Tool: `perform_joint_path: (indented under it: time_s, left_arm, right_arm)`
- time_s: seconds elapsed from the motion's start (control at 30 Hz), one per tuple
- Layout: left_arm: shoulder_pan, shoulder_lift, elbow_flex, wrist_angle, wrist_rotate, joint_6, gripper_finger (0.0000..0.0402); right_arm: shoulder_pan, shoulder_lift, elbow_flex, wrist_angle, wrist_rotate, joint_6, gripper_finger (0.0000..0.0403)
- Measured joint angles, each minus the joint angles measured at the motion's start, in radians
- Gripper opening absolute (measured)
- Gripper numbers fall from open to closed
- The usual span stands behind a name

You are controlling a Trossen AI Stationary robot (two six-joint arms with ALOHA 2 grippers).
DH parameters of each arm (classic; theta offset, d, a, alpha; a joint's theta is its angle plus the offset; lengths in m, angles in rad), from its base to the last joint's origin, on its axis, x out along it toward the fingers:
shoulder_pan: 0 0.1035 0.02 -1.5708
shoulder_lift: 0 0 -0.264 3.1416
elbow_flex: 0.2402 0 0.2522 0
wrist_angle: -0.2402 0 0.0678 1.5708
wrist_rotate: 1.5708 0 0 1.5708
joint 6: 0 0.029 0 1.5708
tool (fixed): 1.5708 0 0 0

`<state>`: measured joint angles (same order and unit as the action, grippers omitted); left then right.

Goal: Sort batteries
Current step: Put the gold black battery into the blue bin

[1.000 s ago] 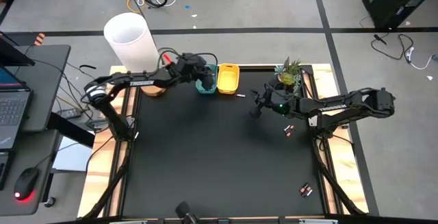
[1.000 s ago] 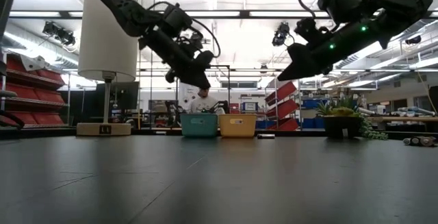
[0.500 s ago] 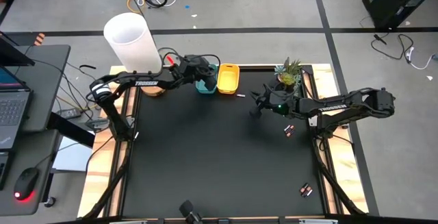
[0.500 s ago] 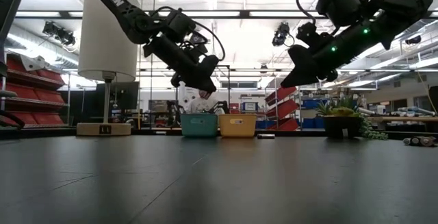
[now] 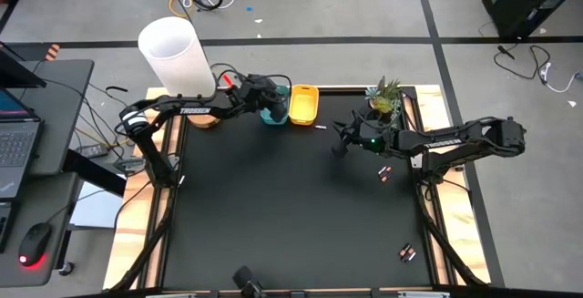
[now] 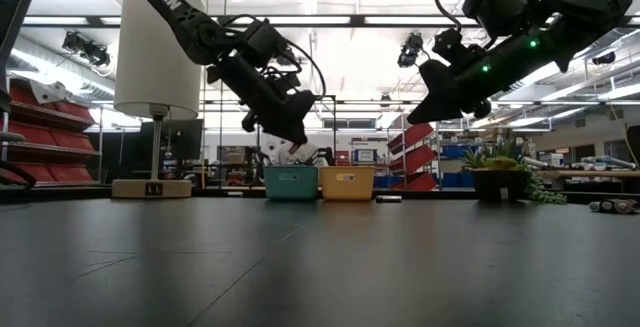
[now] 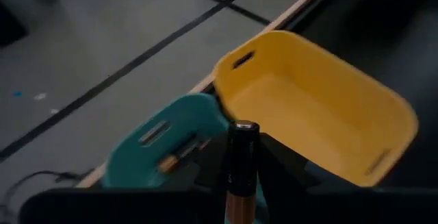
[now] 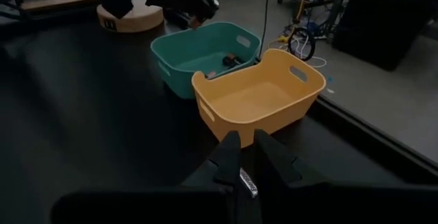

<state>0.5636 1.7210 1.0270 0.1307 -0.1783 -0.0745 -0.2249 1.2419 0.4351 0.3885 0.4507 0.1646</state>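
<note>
A teal bin [image 5: 273,108] and a yellow bin [image 5: 303,104] stand side by side at the table's far edge. My left gripper [image 5: 270,97] hangs over the teal bin, shut on a black battery with a copper end [image 7: 241,157]. Other batteries lie in the teal bin [image 7: 174,158]. My right gripper [image 5: 340,144] hovers right of the yellow bin, shut on nothing. One loose battery [image 5: 321,127] lies on the mat by the yellow bin. More batteries lie at the right [image 5: 384,173] and the near right [image 5: 406,253]. My left gripper pinches the battery's black part between its two fingers. The fingers slant down toward the far edge and lie across the battery. Its copper end sticks out below them, clear above the teal bin. My right gripper holds nothing between its two fingers [image 8: 228,157]. The fingers slant down toward the bins.
A white lamp on a round wooden base [image 5: 173,56] stands at the far left corner. At the far right sits a potted plant [image 5: 383,99]. The black mat's middle and near part [image 5: 291,216] is bare. A person [image 6: 297,152] sits beyond the far edge.
My left gripper has sunk a little toward the teal bin, the battery still in its hold. My right gripper has stayed in place and rolled slightly about its own line.
</note>
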Motion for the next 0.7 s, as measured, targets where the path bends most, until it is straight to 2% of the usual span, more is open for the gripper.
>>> perform_joint_path:
  time_s: [0.37,0.5,0.7]
  left_arm:
    - [-0.001,-0.002,0.045,-0.045,-0.162,0.068,0.0082]
    - [-0.001,-0.002,0.060,-0.041,-0.147,0.089,0.0078]
    - [-0.003,-0.002,0.062,0.017,-0.139,0.015,0.0089]
  right_arm:
    - [0.005,0.000,0.000,-0.001,-0.001,0.000,0.0032]
    - [0.008,0.000,0.000,-0.001,-0.002,-0.004,0.0032]
    - [0.006,0.000,0.000,-0.002,-0.002,-0.006,0.0033]
